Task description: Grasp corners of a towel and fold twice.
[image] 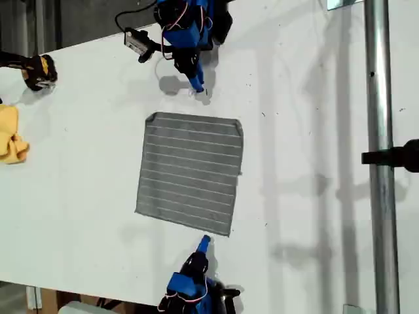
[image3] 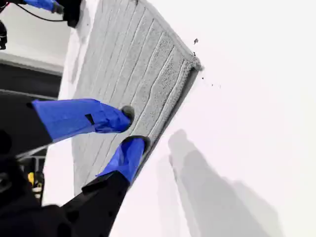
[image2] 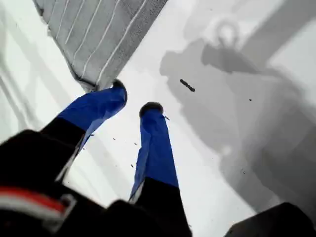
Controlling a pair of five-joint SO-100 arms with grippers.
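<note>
Lying flat on the white counter (image: 314, 163), the towel (image: 190, 171) sits between two arms.
My first tool (image2: 133, 98) and my second tool (image3: 132, 126) both gape, holding nothing.

My second gripper (image3: 132, 127) hangs with jaws parted over the towel (image3: 133, 74) edge. One fingertip (image3: 127, 112) sits above the cloth.
</note>
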